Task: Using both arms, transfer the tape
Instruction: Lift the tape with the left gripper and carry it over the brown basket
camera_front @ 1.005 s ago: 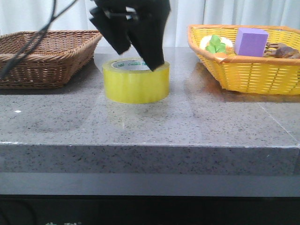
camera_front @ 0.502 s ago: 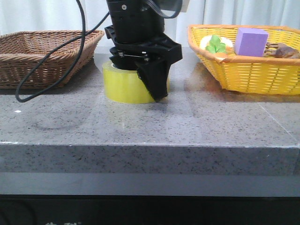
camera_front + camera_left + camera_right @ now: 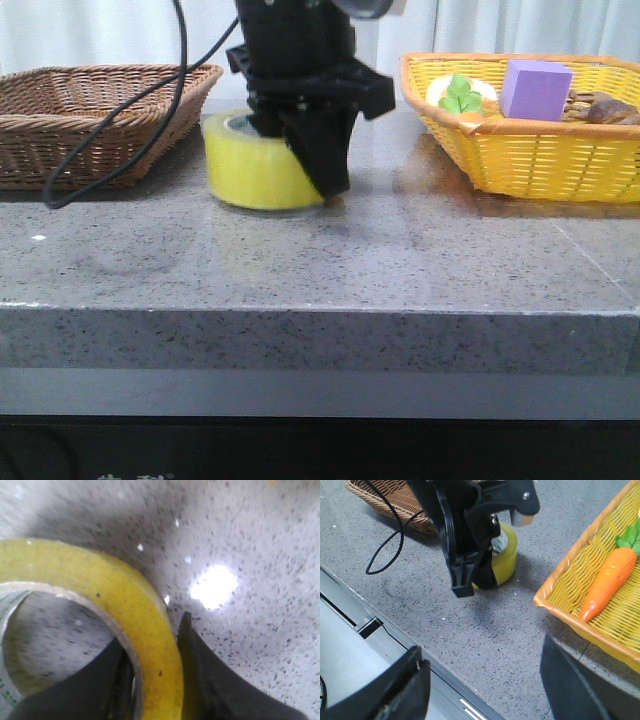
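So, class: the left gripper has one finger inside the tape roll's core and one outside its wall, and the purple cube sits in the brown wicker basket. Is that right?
Not quite. The purple cube sits in the yellow basket, as the front view shows, not the brown wicker basket. The rest holds: the left gripper straddles the wall of the tape roll.

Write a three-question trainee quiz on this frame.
1. True or false: the left end effector has one finger inside the tape and one outside.
2. What colour is the cube in the yellow basket? A purple, B green, C red.
3. Fill in: the right end effector is ____.
Key: 1 true; 2 A; 3 open.
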### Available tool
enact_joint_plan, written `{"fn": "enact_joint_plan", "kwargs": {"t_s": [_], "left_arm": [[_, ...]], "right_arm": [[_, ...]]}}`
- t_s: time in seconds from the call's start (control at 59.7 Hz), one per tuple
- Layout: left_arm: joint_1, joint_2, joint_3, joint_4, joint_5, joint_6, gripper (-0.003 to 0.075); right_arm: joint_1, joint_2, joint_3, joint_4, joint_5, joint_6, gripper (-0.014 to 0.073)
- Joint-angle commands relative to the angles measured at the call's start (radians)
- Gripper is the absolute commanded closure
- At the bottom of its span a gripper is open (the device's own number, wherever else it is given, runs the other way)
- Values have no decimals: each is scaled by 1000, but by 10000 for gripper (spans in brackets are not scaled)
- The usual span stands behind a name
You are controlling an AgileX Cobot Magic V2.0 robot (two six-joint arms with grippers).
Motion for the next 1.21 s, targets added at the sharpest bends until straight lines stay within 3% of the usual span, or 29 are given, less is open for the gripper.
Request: {"fn": "enact_joint_plan", "kwargs": {"t_s": [0.0, 0.184, 0.469, 0.871, 1.189], "left_arm": [[1, -65, -97, 22, -15, -9, 647], [29, -65, -234, 51, 43, -9, 647], [152, -65, -397, 51, 72, -10, 647], [406, -38, -401, 44, 72, -18, 647], [486, 12, -377, 10, 72, -18, 647]], "right_arm": [[-7, -4, -23, 5, -68, 0, 97], [-7, -4, -23, 5, -68, 0, 97], [-7, -4, -23, 5, -68, 0, 97], [-7, -4, -23, 5, -68, 0, 97], [-7, -4, -23, 5, -68, 0, 97]]}}
